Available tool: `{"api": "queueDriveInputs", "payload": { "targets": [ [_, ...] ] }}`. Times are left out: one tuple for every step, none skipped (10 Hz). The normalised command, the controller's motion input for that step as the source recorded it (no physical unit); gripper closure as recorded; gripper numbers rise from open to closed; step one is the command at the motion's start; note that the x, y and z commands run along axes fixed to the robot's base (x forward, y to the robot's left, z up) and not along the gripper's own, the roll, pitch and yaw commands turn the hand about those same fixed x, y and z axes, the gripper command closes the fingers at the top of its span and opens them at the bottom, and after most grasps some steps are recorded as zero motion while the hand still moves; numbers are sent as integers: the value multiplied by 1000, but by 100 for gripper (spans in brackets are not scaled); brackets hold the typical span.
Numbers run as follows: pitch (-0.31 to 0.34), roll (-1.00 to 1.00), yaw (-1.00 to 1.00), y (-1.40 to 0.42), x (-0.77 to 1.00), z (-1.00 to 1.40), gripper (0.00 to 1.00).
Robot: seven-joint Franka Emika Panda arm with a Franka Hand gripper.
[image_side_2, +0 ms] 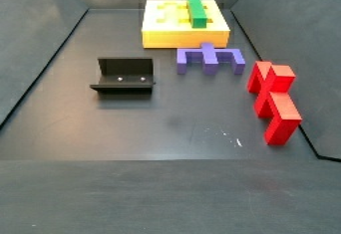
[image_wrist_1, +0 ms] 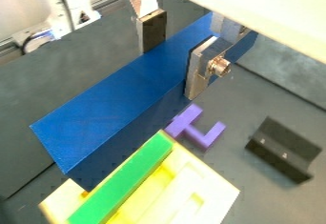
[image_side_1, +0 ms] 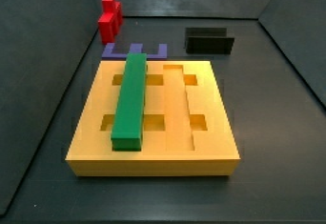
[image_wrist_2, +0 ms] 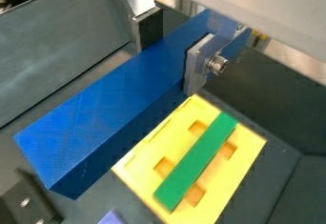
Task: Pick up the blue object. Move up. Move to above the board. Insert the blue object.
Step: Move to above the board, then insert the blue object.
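The gripper [image_wrist_1: 173, 45] is seen only in the wrist views, lifted above the table [image_side_2: 186, 128]; it appears in neither side view. Its jaws are closed on the blue object [image_wrist_1: 121, 102], a long straight bar that runs lengthwise between the two silver fingers [image_wrist_2: 201, 60]. One finger is pressed against each long face of the bar, partway along it, and the rest of the bar reaches out well beyond the fingertips. The same hold is shown in both wrist views [image_wrist_2: 171, 43], with the blue object [image_wrist_2: 114, 107] gripped by the dark pads.

Below one end of the bar, the board [image_wrist_1: 192, 201] is seen with a green bar [image_wrist_1: 133, 185] lying in one of its long grooves. In a wrist view the board [image_wrist_2: 249, 153] lies under and just beside the bar, and the green bar [image_wrist_2: 197, 159] is well apart from the jaws.

In both side views the board [image_side_1: 204, 132] rests flat on the table, the green bar [image_side_1: 130, 96] set lengthwise in it. A purple E-shaped piece [image_side_1: 135, 50] lies on the table just beside one short edge of the board. A dark fixture [image_side_2: 124, 76] stands near it, and red blocks [image_side_2: 273, 101] are placed well apart from the board.
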Motion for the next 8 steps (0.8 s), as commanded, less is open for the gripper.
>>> {"api": "queueDriveInputs", "payload": {
  "targets": [
    [152,17,7,-251,84,45,100],
    [-107,-3,0,-86,146,-603,100],
    [-150,-26,0,-174,260,-871,100],
    [-140,-13,97,-171,403,-977,100],
    [-117,0,154,-126,463,-1000,100],
    [-99,41,203,-86,474,-1000,100],
    [-84,126,257,-83,437,-906,100],
    [-89,130,280,-80,417,-866,100]
  ]
}}
